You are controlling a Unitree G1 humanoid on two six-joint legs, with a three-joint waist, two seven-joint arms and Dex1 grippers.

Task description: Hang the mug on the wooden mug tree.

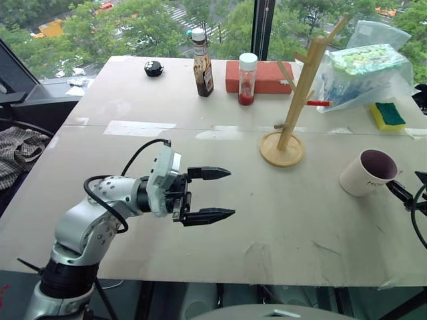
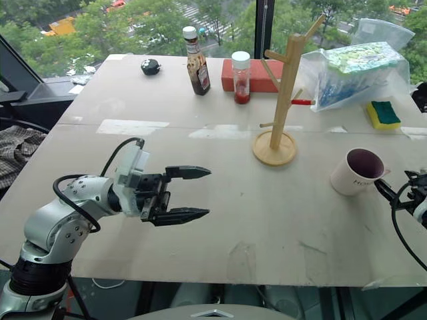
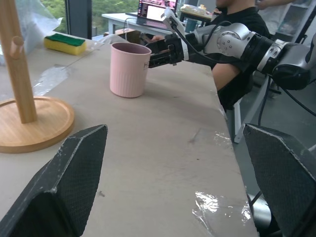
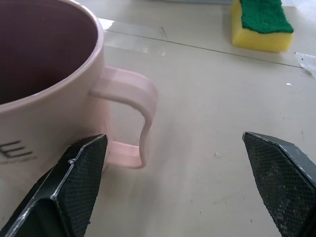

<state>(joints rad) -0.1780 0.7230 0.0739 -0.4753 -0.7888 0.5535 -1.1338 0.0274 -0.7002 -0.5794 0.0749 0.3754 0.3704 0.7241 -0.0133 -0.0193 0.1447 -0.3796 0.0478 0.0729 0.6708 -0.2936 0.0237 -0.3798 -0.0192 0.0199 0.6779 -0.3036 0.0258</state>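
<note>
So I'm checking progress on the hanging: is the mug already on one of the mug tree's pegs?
No, the mug stands upright on the table, apart from the wooden mug tree.

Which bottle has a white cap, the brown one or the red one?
The red bottle beside the mug tree has a plain white cap. The brown bottle, further left, has a white cap too.
</note>
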